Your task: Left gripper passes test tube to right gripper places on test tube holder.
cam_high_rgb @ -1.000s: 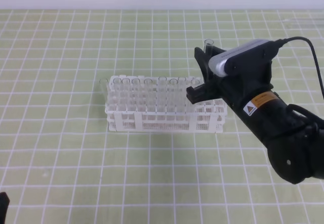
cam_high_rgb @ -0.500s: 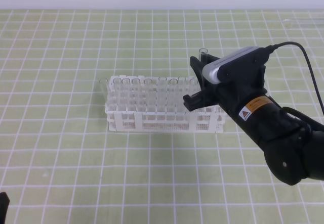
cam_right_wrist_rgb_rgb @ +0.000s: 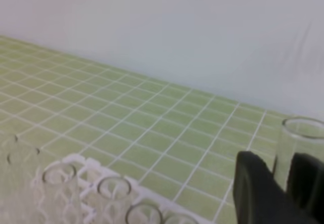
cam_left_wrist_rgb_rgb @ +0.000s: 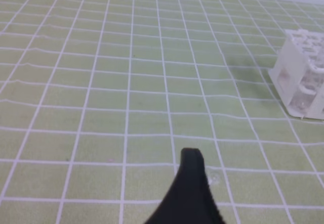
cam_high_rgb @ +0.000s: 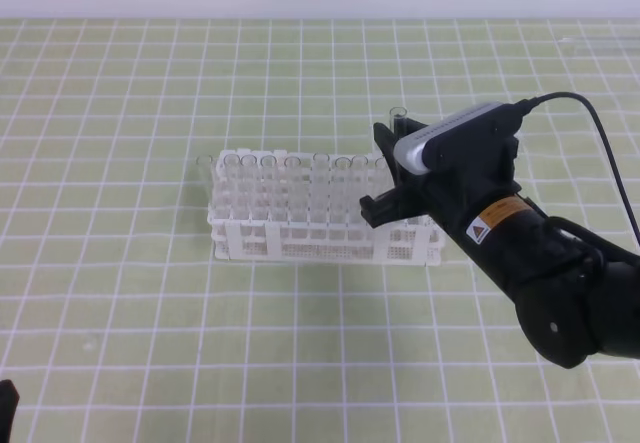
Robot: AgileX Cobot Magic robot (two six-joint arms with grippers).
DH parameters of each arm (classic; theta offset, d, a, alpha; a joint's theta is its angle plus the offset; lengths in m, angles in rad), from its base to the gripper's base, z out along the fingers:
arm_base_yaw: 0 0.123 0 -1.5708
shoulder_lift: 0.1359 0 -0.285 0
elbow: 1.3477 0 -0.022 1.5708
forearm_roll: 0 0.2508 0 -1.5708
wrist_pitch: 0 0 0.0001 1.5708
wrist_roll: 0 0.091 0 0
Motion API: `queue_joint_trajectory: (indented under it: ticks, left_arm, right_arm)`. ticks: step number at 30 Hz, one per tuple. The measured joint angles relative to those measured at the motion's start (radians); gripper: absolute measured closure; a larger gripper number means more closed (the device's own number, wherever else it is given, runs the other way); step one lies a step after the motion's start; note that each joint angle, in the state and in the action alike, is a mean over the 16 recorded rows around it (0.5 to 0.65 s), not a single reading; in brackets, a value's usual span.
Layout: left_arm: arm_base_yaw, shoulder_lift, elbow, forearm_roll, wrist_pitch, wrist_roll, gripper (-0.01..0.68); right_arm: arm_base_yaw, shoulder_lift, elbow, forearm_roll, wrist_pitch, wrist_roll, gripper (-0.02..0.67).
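**A:** So, what have the jaws got?

**B:** The right gripper is pinching the test tube, upright. In the right wrist view the tube stands between the two black fingers, its rimmed mouth above their tips. The lower part of the glass is hidden behind the claw.

**A:** And the other one?

**B:** The left gripper is spread wide and holds nothing. Only one dark fingertip shows in its own camera, above bare checked mat, with the rack off at about two o'clock. In the high view just a black sliver shows at the bottom left corner, well apart from everything.

**A:** Then the handover is done?

**B:** I judge so. The step in hand is the placing. The tube hangs over the three o'clock end of the test tube holder, near its far row.

**A:** What else is in the holder?

**B:** A row of clear tubes along its far side, running towards nine o'clock. Their open mouths show at the lower left of the right wrist view.

**A:** So the next move?

**B:** Line the round bottom up with a free hole at that end, keep the tube upright, lower it straight down, then let the fingers part. Which hole is free I cannot tell; the claw covers that corner.
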Motion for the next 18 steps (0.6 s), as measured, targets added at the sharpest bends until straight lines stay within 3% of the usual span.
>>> queue_joint_trajectory:
  ticks: [9, 18]
  left_arm:
    - [0.0, 0.005, -0.002, 0.002, 0.004, 0.0, 0.151]
    - [0.0, 0.005, -0.003, 0.002, 0.001, 0.0, 0.151]
  right_arm:
    - [0.0, 0.007, 0.01, 0.003, -0.02, -0.001, 0.529]
    - [0.0, 0.007, 0.061, 0.027, -0.094, -0.001, 0.401]
